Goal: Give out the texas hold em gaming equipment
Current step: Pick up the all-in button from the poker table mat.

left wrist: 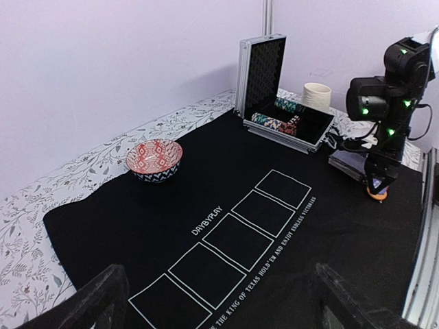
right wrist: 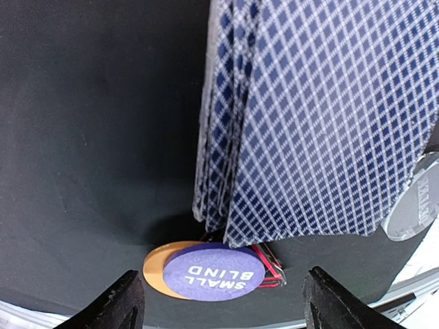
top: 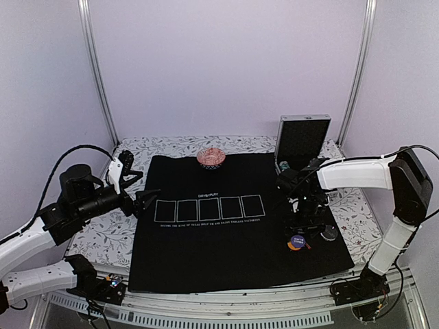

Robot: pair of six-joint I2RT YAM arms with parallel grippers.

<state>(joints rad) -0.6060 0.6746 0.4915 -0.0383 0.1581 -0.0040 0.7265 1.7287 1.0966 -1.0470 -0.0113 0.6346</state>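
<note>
In the right wrist view a fanned stack of blue-grey diamond-backed cards (right wrist: 315,116) lies on the black mat (right wrist: 82,137). At its near edge a blue "SMALL BLIND" button (right wrist: 216,272) rests on an orange button (right wrist: 156,271), with a red-edged black triangle (right wrist: 273,272) tucked under the cards. My right gripper (right wrist: 219,308) is open, pointing down just above these buttons, holding nothing. From above the buttons (top: 296,242) lie under my right gripper (top: 299,229). A pale grey button (top: 330,233) lies to their right. Striped chips (left wrist: 278,123) sit in the case. My left gripper (top: 146,202) is open and empty at the mat's left edge.
The open silver case (top: 302,139) stands at the back right of the mat (top: 206,253) with five white rectangles. A red patterned bowl (top: 211,157) sits at the mat's far edge. A white cup (left wrist: 316,96) stands behind the case. A pale round disc (right wrist: 417,205) lies right of the cards.
</note>
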